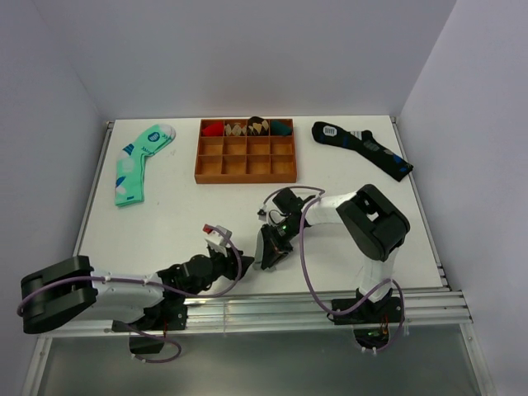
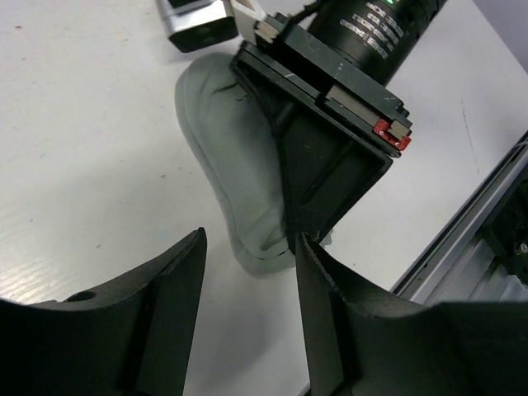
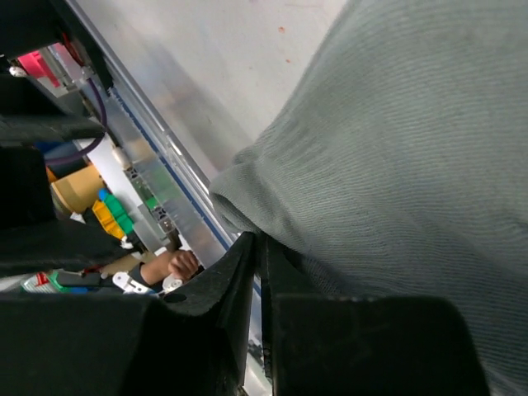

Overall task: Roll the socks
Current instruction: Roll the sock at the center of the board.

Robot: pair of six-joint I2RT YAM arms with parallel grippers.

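Right claw [image 3: 257, 247] clamped on the socks' [image 2: 235, 173] edge; left claw [image 2: 252, 252] apart, just beside their rounded end. Socks lie flat at the near edge of the surface [image 1: 165, 223], long axis running away from left claw. Wooden tray [image 1: 245, 179] holds rolled bundles [image 1: 246, 128] in its back row, red to teal; print on right arm unreadable.
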